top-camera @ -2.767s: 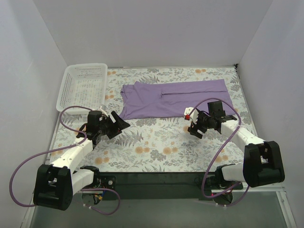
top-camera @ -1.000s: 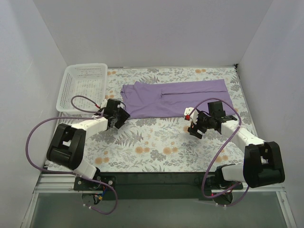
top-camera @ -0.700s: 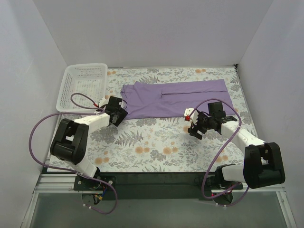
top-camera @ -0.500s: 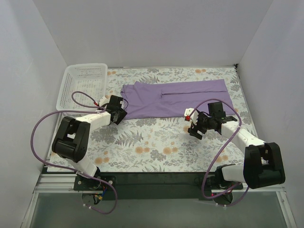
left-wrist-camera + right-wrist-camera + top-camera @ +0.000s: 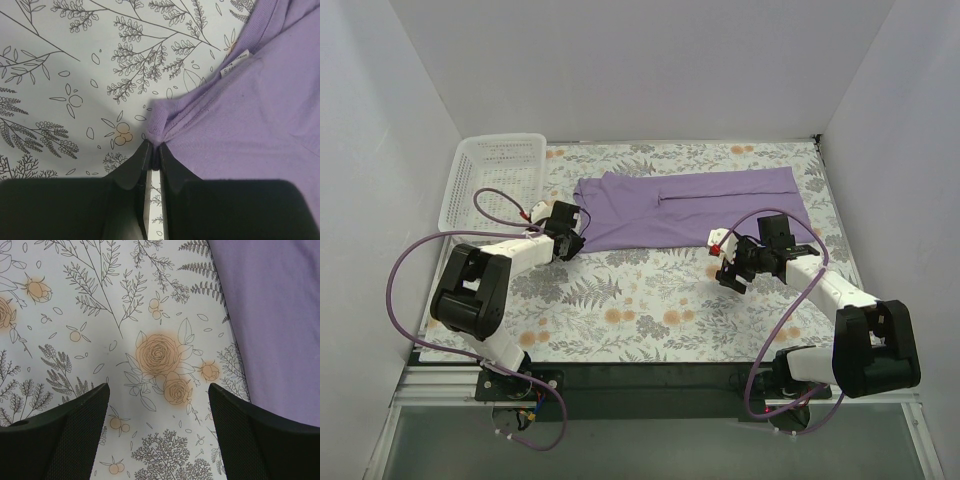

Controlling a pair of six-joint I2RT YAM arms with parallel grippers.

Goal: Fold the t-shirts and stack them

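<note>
A lavender-purple t-shirt [image 5: 690, 205] lies folded lengthwise across the back of the flowered table, its small white neck label [image 5: 235, 63] showing in the left wrist view. My left gripper [image 5: 572, 243] is at the shirt's near-left corner, shut on a pinch of the purple cloth [image 5: 159, 120]. My right gripper [image 5: 728, 265] hovers just in front of the shirt's near edge, right of centre, open with nothing between its fingers [image 5: 75, 425]. The shirt [image 5: 270, 315] fills the upper right of the right wrist view.
A white mesh basket [image 5: 492, 180] stands at the back left, beside the shirt's left end. White walls close the table in on three sides. The flowered tablecloth [image 5: 650, 300] stretches in front of the shirt to the arms' bases.
My left gripper moved a little toward the shirt's near-left corner and closed on the cloth there. The right arm has stayed where it was, still open.
</note>
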